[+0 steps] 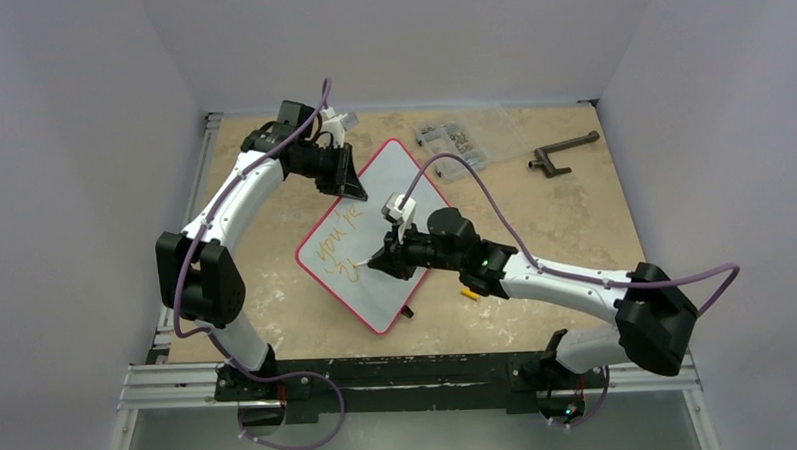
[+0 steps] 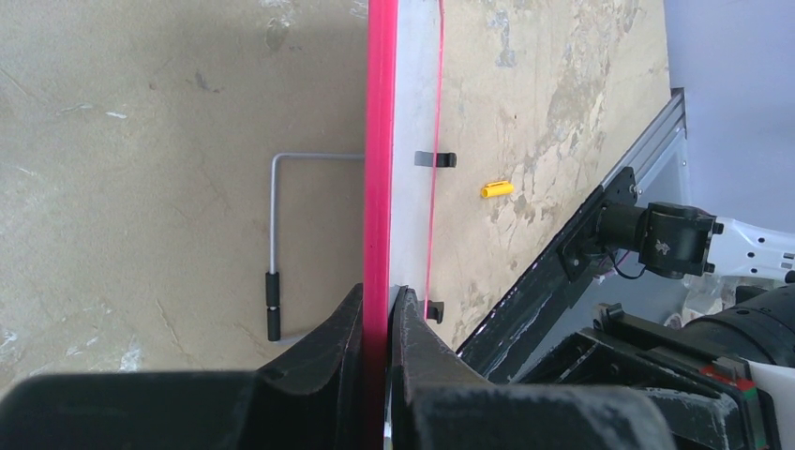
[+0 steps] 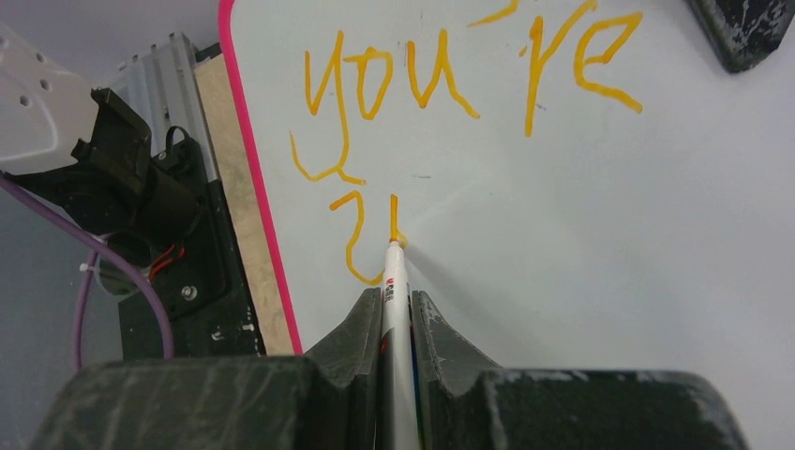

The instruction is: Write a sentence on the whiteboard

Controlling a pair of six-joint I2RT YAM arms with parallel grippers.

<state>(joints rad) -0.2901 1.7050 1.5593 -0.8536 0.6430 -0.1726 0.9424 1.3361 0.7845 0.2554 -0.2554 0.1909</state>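
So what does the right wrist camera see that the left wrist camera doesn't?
Only the right wrist view shows the sentence, orange "you're" plus the first strokes of a second line, and the marker, tip on the whiteboard, gripped by the right gripper. Only the left wrist view shows the left gripper clamped on the red rim, the board seen edge-on, plus a black tab, a bent wire and a yellow cap on the table. Both show the whiteboard's rim and some table.
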